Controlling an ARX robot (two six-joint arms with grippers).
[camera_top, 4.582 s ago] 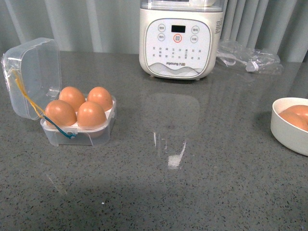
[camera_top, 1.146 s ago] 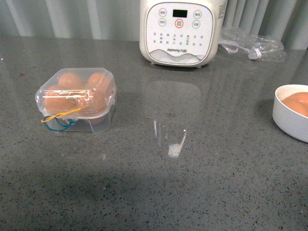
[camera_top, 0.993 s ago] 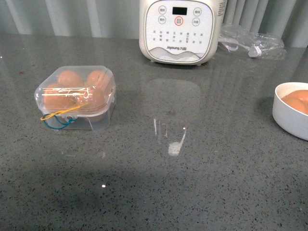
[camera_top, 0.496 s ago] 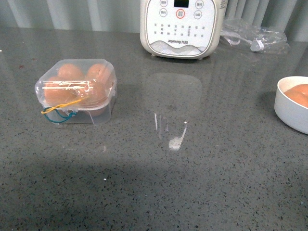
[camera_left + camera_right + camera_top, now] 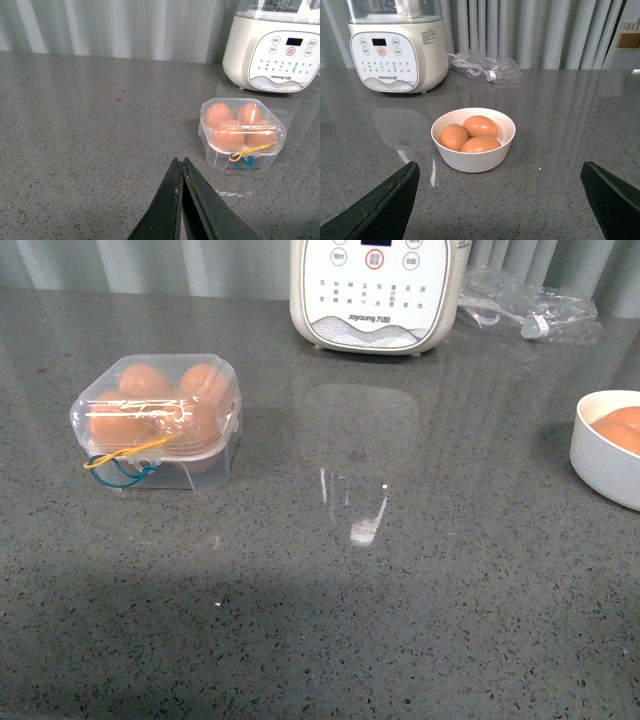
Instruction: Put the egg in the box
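Box (image 5: pixel 155 420) sat closed on grey table (image 5: pixel 400 620), front-left in front view, lid down over 4 brown eggs (image 5: pixel 120 428), one per hollow. Which egg was the task one: can't tell, all looked alike. Yellow + blue cords (image 5: pixel 122 466) hung at box's near side. Box also seen in left wrist view (image 5: pixel 243 132), well ahead of left tool (image 5: pixel 181 165), whose fingers were pressed together, nothing btwn them, above bare table. Right tool (image 5: pixel 500 180) was spread wide, fingers at the two lower corners of the right wrist view, holding nothing. White bowl (image 5: pixel 473 159) w/ 3 more brown eggs (image 5: pixel 480 126) stood just ahead of right tool; in front view bowl (image 5: pixel 603 462) was at right edge, partly cut off. Cream appliance (image 5: pixel 378 292) w/ button panel stood at back centre; clear plastic bag (image 5: pixel 528 306) lay beside it to the right. No arm visible in front view.
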